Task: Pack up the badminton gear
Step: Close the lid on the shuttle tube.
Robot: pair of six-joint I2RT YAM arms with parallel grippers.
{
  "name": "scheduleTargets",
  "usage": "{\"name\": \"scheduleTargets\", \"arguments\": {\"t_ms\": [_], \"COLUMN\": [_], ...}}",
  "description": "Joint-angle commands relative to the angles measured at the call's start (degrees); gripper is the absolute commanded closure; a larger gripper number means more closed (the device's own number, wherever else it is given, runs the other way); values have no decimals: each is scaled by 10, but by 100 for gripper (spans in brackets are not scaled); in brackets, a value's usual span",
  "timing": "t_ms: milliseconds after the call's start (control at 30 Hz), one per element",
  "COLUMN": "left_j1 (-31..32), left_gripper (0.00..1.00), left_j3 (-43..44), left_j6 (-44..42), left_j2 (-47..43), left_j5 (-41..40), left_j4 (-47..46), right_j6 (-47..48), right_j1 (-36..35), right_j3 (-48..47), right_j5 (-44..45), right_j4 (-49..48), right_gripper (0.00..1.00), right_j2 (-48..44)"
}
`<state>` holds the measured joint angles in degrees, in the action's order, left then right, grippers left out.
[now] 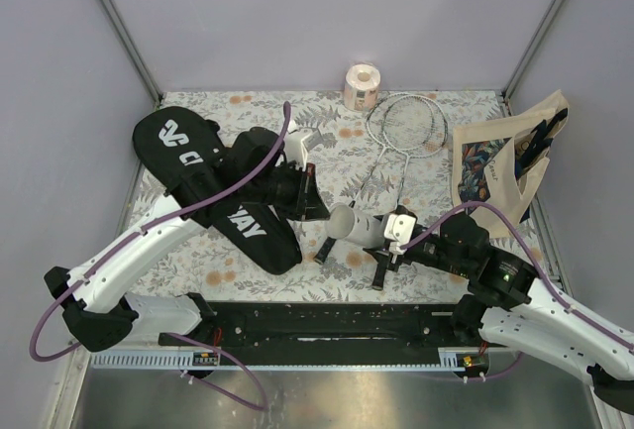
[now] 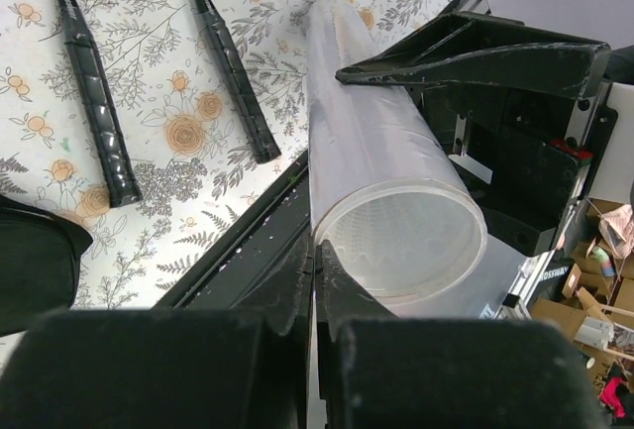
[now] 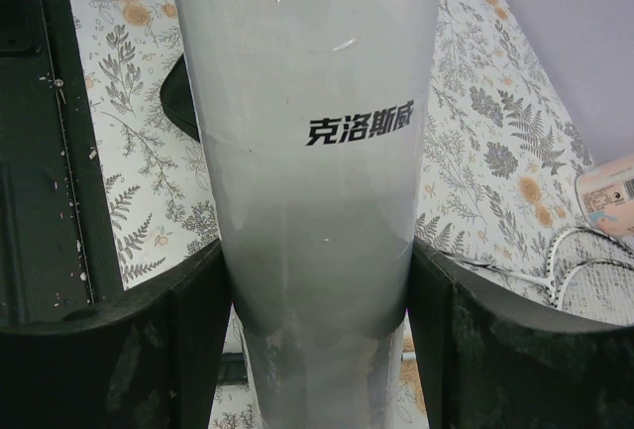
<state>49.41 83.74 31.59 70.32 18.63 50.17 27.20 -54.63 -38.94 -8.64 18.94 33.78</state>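
right gripper (image 1: 394, 232) clamps the white tube (image 1: 353, 223) across its width, lifted near the table (image 1: 428, 179) centre, long axis pointing left at the racket bag (image 1: 203, 176); left gripper (image 1: 309, 201), fully closed on nothing visible, sits just beside the tube's open end.

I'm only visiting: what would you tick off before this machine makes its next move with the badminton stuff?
1. Tube gripped: ok. The right fingers press both sides of the white tube.
2. Left fingers free: ok. They are shut with nothing between them.
3. Racket bag open to take gear: cannot tell from these views.
4. Rackets packed: not ok. Both rackets lie on the table, outside the bag.
5. Bag clear of arms: not ok. The left arm reaches across it.
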Motion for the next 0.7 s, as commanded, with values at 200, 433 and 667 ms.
{"name": "scheduleTargets", "arguments": {"t_ms": [200,433,667], "left_j1": [-2,0,-1], "left_gripper": [100,100,100], "left_j3": [20,19,12], "left_j6": [-13,-13,-11], "left_j2": [13,20,17], "left_j5": [-23,-7,16], "left_j4": [20,18,2], "right_j6": [2,0,2], "right_j1": [-3,-2,-2], "right_j3": [-5,-6,-8], "right_j5": [-18,-19,-9], "right_j4": [-64,-66,-65], "right_gripper": [61,62,62], "right_j2": [-1,10,12]}}
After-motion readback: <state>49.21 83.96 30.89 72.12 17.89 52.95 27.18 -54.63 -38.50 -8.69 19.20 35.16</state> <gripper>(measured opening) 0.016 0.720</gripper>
